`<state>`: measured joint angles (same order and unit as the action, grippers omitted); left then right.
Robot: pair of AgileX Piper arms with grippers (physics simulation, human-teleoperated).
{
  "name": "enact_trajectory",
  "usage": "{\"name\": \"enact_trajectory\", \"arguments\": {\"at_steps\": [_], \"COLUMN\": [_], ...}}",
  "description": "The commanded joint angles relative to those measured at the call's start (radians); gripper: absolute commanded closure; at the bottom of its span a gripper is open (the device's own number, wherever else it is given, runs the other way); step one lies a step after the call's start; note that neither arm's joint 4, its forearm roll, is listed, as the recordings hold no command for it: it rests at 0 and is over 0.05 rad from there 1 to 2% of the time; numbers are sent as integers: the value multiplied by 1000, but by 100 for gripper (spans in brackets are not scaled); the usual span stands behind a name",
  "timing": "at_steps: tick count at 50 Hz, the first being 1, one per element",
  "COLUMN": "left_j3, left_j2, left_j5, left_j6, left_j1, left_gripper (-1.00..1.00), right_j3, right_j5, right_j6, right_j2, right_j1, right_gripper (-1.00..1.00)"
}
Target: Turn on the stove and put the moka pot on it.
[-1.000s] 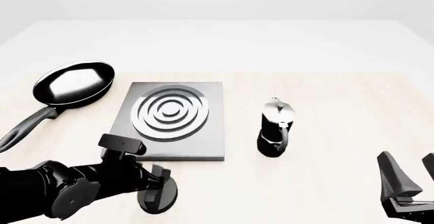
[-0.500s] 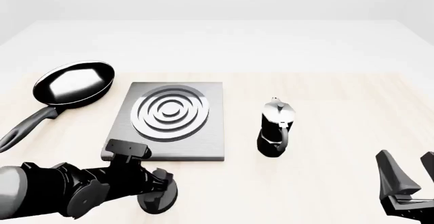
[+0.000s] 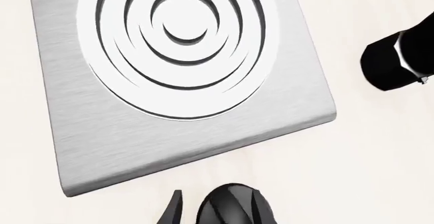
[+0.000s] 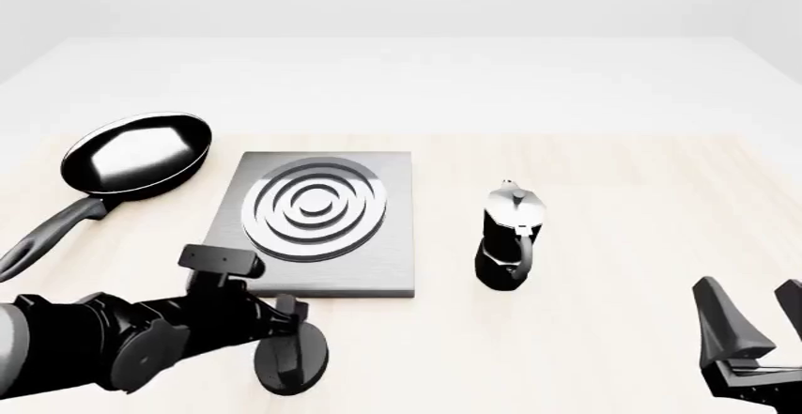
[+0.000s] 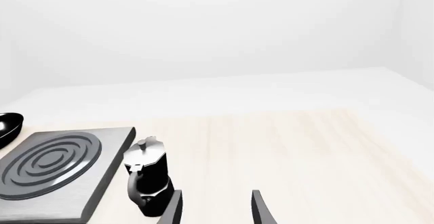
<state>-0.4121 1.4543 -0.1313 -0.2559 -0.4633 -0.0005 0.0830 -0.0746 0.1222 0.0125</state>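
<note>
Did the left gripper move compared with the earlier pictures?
Yes. The left gripper at the knob shifted slightly left and up, toward the stove.

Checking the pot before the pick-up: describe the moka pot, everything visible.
The moka pot is small and faceted, with a black lower body, a shiny silver upper part, a knobbed lid and a black handle. It stands upright on the table, to the right of the stove with a gap between them, not on the burner. Nothing touches it; the right gripper is open and apart from it.
</note>
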Motion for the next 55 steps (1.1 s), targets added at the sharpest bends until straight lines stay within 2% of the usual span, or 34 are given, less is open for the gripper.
{"name": "enact_trajectory", "arguments": {"at_steps": [1,16,21,24,25,27,29,30,32,34,38,41,42,44,48,49,51,52,54,55], "left_j3": [16,56,46,37,36,22,23,17,14,9,8,14,15,28,44,56,71,76,106,127], "left_j2": [6,42,-8,-78,-133,-184,-257,-266,-352,-375,-482,-519,-532,-593,-657,-707,-726,-731,-732,-758], "left_j5": [-21,-62,-25,-7,0,12,10,17,28,40,40,30,29,23,21,17,10,6,-21,-30], "left_j6": [29,33,43,79,113,130,173,159,202,193,214,207,185,197,136,144,100,107,69,39], "left_j1": [36,75,98,133,161,190,225,219,258,261,314,345,349,377,374,404,435,442,468,451], "left_gripper": [-100,-100,-100,-100,-100,-100,-100,-100,-100,-100,-100,-100,-100,-100,-100,-100,-100,-100,-100,-100], "right_j3": [0,0,0,0,0,-34,-70,-95,-159,-189,-277,-327,-347,-375,-413,-430,-454,-462,-477,-484], "right_j5": [4,29,33,90,112,70,45,23,-32,-51,-127,-174,-192,-212,-226,-233,-247,-253,-262,-266], "right_j6": [2,4,16,50,67,-1,-14,-6,-20,-21,20,3,5,-12,-61,-47,-36,-45,-66,-72], "right_j2": [7,38,41,119,147,126,147,153,180,213,265,275,277,285,326,337,361,363,382,392], "right_j1": [1,5,3,42,53,65,90,97,126,132,187,201,201,216,251,251,257,258,260,264], "right_gripper": [-100,-100,-100,-100,-100,-100,-100,-100,-100,-100,-100,-100,-100,-100,-100,-100,-100,-100,-100,-100]}}
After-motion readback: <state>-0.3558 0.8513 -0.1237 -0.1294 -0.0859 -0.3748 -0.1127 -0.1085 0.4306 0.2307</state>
